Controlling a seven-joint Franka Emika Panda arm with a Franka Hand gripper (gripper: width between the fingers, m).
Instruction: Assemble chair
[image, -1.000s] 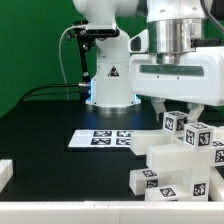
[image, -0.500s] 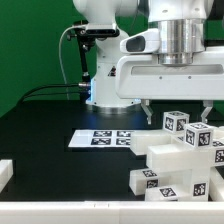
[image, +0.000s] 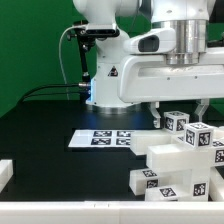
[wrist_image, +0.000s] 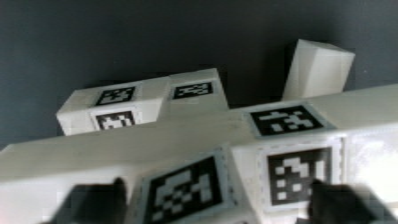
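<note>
The chair (image: 172, 166) is a chunky stack of white tagged blocks at the exterior view's right, topped by two tagged cubes (image: 198, 136). My gripper (image: 182, 112) hangs right over those cubes, open, with one dark finger on each side and nothing held. In the wrist view the gripper (wrist_image: 217, 200) straddles the tagged cube faces (wrist_image: 189, 190), and its fingertips (wrist_image: 89, 203) show at the picture's edge. Beyond them lie another tagged block (wrist_image: 143, 102) and a plain white bar (wrist_image: 322, 68).
The marker board (image: 100, 138) lies flat on the black table, toward the exterior view's left of the chair. The arm's white base (image: 108, 80) stands behind it with a cable leading left. A white piece (image: 5, 172) sits at the left edge.
The hand has turned about its own axis over the cubes, showing a broader face now. The jaws widened and then narrowed slightly. The chair parts have not moved.
</note>
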